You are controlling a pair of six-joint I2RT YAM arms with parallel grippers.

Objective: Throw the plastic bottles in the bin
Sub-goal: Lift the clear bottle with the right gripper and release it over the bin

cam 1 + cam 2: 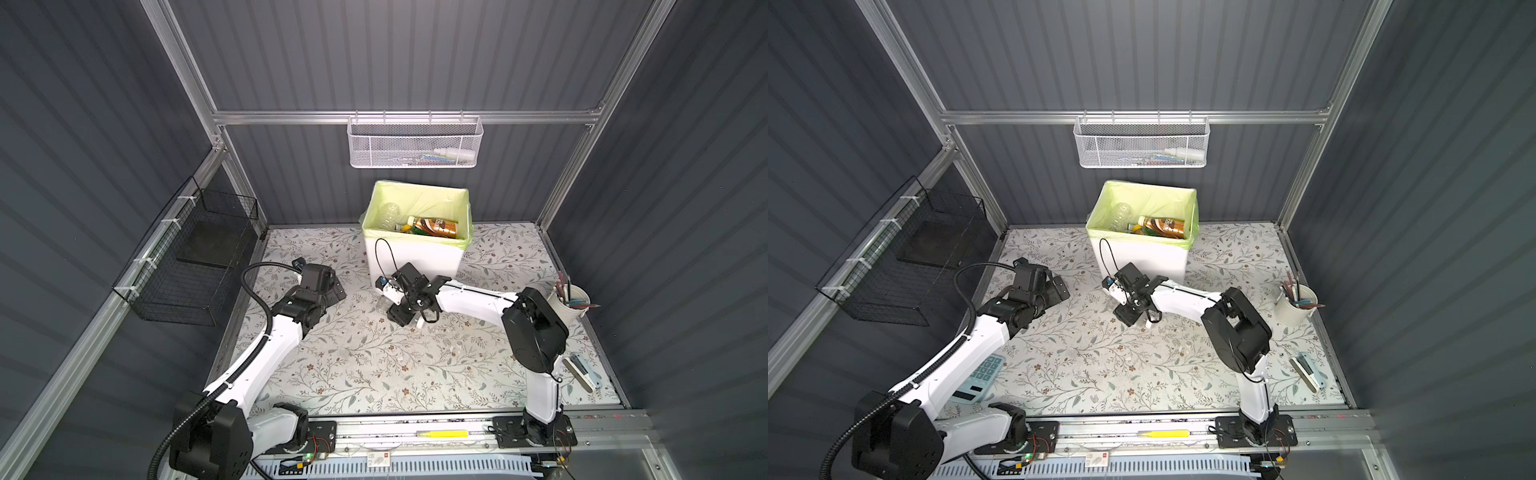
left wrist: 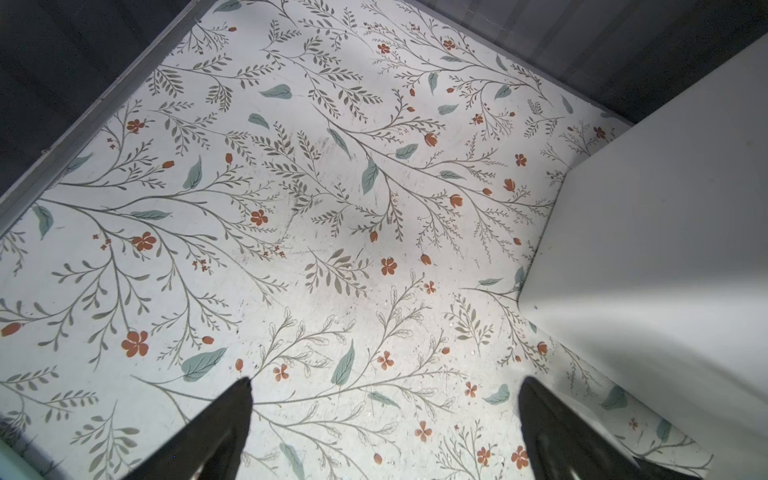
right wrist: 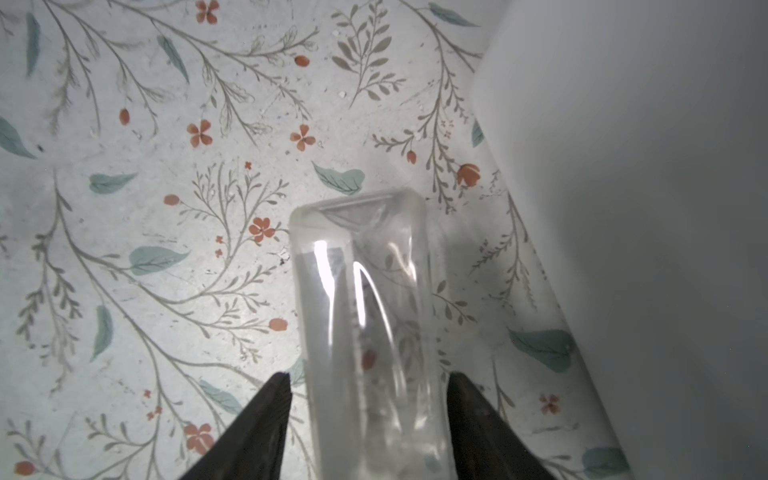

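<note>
Plastic bottles [image 1: 436,227] inside bin [image 1: 415,259], pens [image 1: 566,286] in cup [image 1: 563,309]

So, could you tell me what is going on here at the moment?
The right tool is down at a clear bottle lying on the table just in front of the bin, with one finger on each side; whether it grips yet is unclear. The left tool hangs open over bare table beside the bin. A few bottles already lie in the bin.
</note>
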